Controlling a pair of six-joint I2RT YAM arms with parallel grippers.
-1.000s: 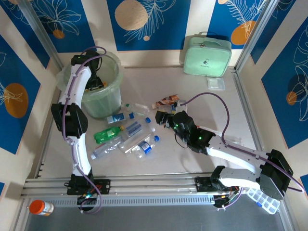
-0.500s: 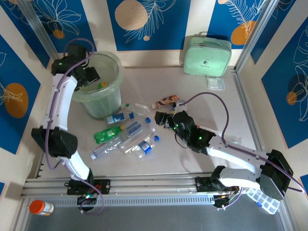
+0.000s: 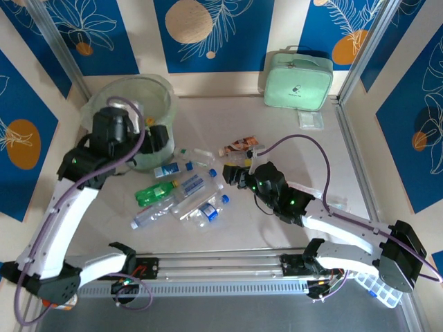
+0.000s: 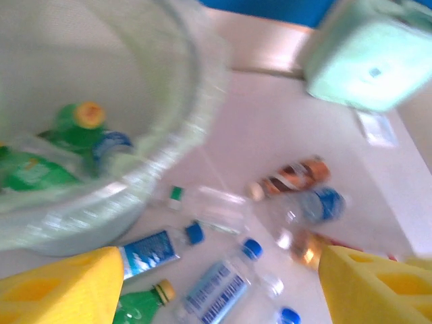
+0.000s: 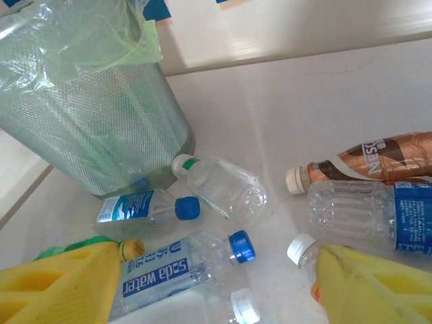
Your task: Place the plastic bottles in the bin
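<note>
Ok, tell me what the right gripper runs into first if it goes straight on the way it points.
Probably the blue-capped Soda water bottle, lying just ahead of the open right gripper. Beyond it lie a clear bottle and the bin. Depth is hard to judge.

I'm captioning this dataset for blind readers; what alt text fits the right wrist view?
Crushed plastic bottles lie scattered on a pale table beside the bag-lined green bin, framed by the yellow fingers of the open right gripper.
</note>
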